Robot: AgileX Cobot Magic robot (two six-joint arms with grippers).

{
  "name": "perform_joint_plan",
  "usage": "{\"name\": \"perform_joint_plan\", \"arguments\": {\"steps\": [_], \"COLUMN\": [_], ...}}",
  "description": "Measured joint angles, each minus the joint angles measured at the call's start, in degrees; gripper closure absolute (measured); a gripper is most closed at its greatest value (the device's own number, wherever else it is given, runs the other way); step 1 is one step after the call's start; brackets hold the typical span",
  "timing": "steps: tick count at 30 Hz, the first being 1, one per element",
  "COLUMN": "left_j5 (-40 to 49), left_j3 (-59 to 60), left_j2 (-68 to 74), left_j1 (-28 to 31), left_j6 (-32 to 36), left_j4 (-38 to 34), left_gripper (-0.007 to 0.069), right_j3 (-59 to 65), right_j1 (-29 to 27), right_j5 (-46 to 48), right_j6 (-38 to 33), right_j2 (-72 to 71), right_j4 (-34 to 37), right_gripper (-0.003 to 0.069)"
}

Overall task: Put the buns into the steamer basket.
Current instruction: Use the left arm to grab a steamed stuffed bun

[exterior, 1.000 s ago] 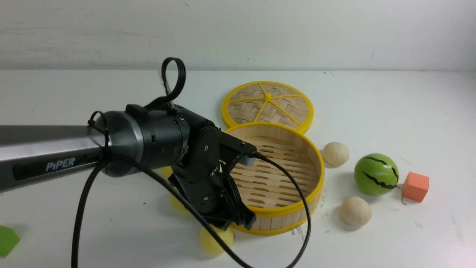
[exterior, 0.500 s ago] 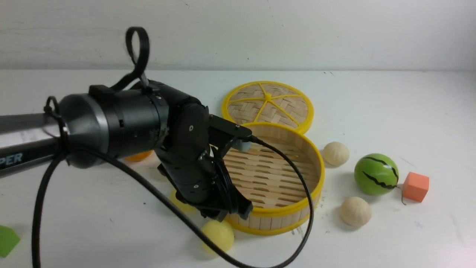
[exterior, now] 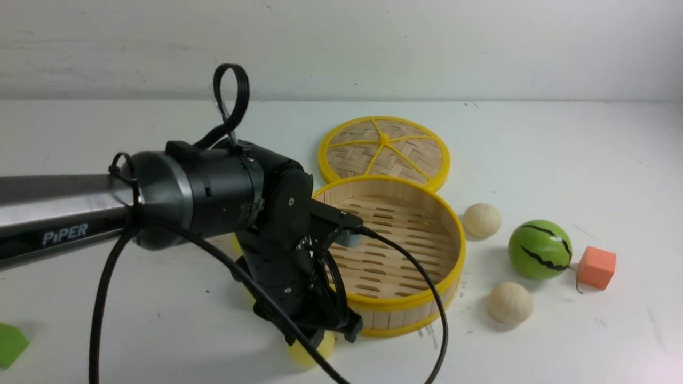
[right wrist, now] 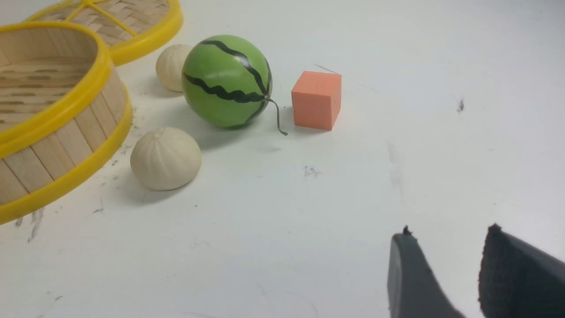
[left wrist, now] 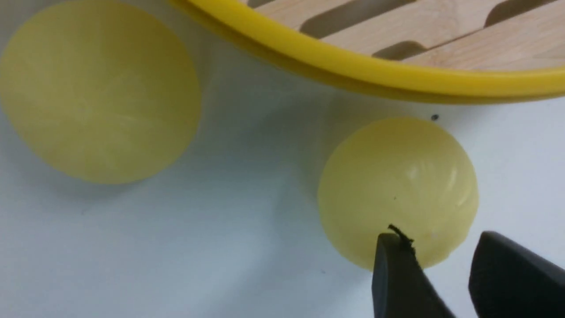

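My left gripper [exterior: 319, 335] hangs low at the near-left outside wall of the steamer basket [exterior: 460, 250], right over a pale yellow bun [exterior: 326, 346]. In the left wrist view the jaws [left wrist: 439, 238] stand apart and empty, one fingertip [left wrist: 397, 274] overlapping that bun [left wrist: 397, 185]. A second yellow bun [left wrist: 99, 90] lies beside it, near the basket rim [left wrist: 353, 73]. Two cream pleated buns [exterior: 482, 220] [exterior: 510, 302] lie right of the basket, which holds nothing. My right gripper [right wrist: 448, 230] is open and empty over bare table.
The woven lid [exterior: 384, 149] lies flat behind the basket. A green striped watermelon ball [exterior: 540, 249] and an orange cube [exterior: 596, 266] sit at the right. A green block [exterior: 9, 344] is at the near-left edge. My left arm hides the table left of the basket.
My left arm rose and swung left half a second ago, then came back down onto the yellow bun at the basket's front. The buns and basket have not moved.
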Motion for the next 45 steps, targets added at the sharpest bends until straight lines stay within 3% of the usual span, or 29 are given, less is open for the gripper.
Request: {"name": "perform_joint_plan", "arguments": {"steps": [18, 31, 36, 41, 45], "left_j5": [-1.02, -4.01, -4.01, -4.27, -4.53], "left_j3": [0.0, 0.0, 0.0, 0.0, -0.11], "left_j2": [-1.31, 1.49, 1.49, 1.49, 2.09], "left_j1": [0.0, 0.0, 0.0, 0.0, 0.0], "left_j6": [2.84, 2.84, 2.84, 2.84, 2.84], "left_j4": [-1.76, 1.32, 1.32, 1.32, 1.32], "left_gripper": [0.0387, 0.039, 0.0451, 0.0599, 0.0613], "right_j3": [0.0, 0.0, 0.0, 0.0, 0.0], "right_j1": [0.0, 0.0, 0.0, 0.0, 0.0], "right_j5": [0.0, 0.0, 0.0, 0.0, 0.0], "right_j6": [0.0, 0.0, 0.0, 0.0, 0.0], "right_j2": [0.0, 0.0, 0.0, 0.0, 0.0], "right_j4": [0.0, 0.0, 0.0, 0.0, 0.0], "right_gripper": [0.042, 0.042, 0.042, 0.042, 0.042]}}
